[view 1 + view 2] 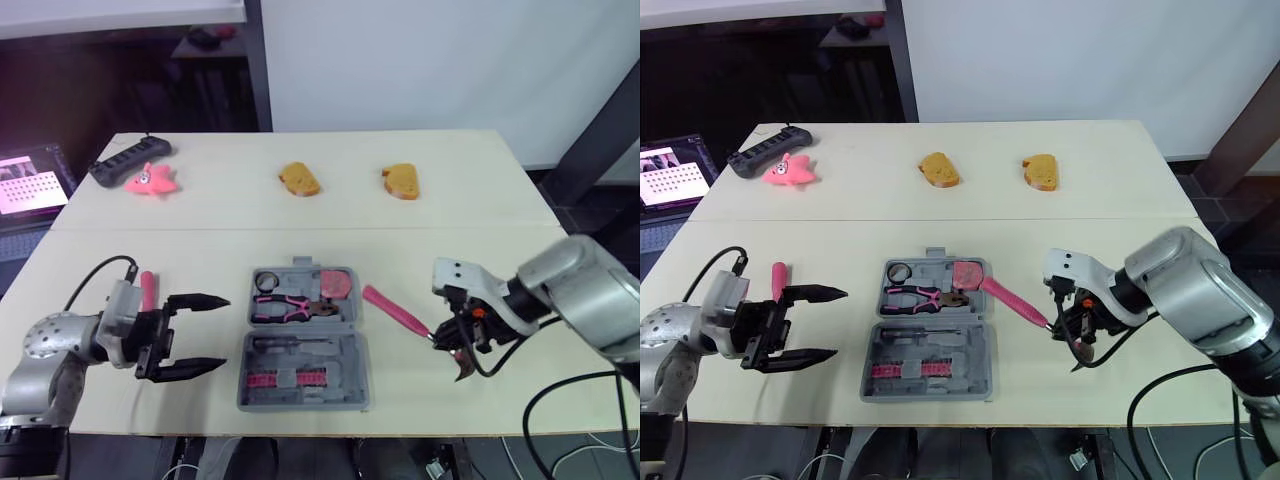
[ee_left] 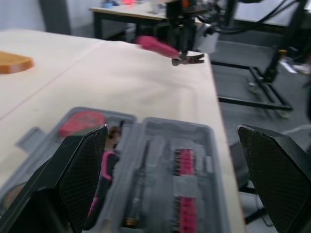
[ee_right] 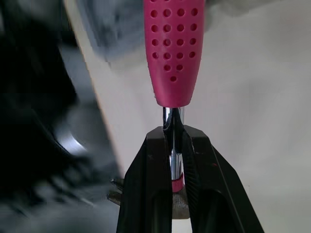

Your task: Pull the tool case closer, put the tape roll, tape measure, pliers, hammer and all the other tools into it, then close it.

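At the near edge of the counter [image 1: 480, 200], the left gripper [image 1: 226, 332] hovers just left of the tool case [image 1: 358, 352], its two black fingers spread wide with nothing between them. Beside that wrist lies a pink-handled tool [image 1: 147, 290].

The tool case lies open and flat in the middle of the near half of the counter. Its nearer half holds a dark screwdriver [image 1: 290, 343] and a row of pink bits [image 1: 285, 378]. The farther half holds the pliers [image 1: 285, 305] with pink grips, a tape roll [image 1: 268, 280] in the left corner and a red tape measure [image 1: 335, 283] on the right.

To the right of the case, the right gripper [image 3: 173, 133] is clenched on the hammer [image 3: 173, 53], pinching the metal neck just under the pink handle, with the head at the gripper's side. The handle slants back toward the case's far right corner, outside the case.

Farther back sit two brown bread slices [image 1: 300, 180] [image 1: 400, 182], well apart. At the far left corner a pink starfish toy [image 1: 150, 180] lies just beside a black power strip [image 1: 128, 160]. A lit screen [image 1: 30, 180] stands off the counter's left side.
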`<control>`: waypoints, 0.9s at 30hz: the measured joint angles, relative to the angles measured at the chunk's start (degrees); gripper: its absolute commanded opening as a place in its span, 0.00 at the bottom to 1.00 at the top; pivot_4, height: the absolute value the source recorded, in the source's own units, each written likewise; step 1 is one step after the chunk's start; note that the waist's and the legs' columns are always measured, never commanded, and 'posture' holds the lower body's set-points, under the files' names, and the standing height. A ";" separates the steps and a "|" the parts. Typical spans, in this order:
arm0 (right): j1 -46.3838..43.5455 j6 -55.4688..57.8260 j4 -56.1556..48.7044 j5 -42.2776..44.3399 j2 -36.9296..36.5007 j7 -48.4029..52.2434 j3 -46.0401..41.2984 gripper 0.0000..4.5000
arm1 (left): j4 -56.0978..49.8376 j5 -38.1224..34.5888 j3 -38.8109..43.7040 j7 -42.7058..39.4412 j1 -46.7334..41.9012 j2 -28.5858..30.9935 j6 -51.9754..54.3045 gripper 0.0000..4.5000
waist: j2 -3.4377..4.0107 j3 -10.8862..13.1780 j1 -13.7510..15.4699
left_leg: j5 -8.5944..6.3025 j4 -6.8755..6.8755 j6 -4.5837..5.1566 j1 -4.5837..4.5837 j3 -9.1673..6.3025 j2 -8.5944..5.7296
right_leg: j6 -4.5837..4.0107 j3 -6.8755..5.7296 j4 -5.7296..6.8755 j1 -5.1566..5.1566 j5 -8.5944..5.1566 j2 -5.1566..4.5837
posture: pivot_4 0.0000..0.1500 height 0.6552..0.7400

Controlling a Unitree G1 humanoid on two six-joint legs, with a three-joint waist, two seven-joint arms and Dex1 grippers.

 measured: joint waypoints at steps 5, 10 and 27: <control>13.18 6.27 3.86 18.53 8.06 -28.26 -13.50 0.01 | 1.60 0.00 -2.06 -0.66 -1.63 0.85 -2.19 1.00 | -0.15 -0.07 0.25 | -0.07 0.56 0.12 -1.04 -0.04 -0.04 | 0.42 -0.04 -0.01 -0.56 0.19 -0.05 | 1.00 1.00; 21.32 6.32 1.59 35.41 17.12 -59.31 -23.14 0.01 | 1.51 0.00 -2.75 -0.66 -1.74 1.04 -2.57 1.00 | -0.17 -0.08 -0.25 | -0.11 0.60 0.19 -1.06 -0.05 0.00 | 0.43 -0.01 0.06 -0.67 0.21 0.02 | 1.00 1.00; 21.98 6.15 5.70 56.25 46.83 -113.86 -30.06 0.61 | 0.86 0.39 -3.19 -0.67 -1.54 0.81 -3.30 1.00 | -0.69 -0.50 -1.54 | -0.11 0.47 0.19 -0.71 -0.09 0.08 | 0.17 0.05 -0.01 -0.34 0.09 0.13 | 1.00 1.00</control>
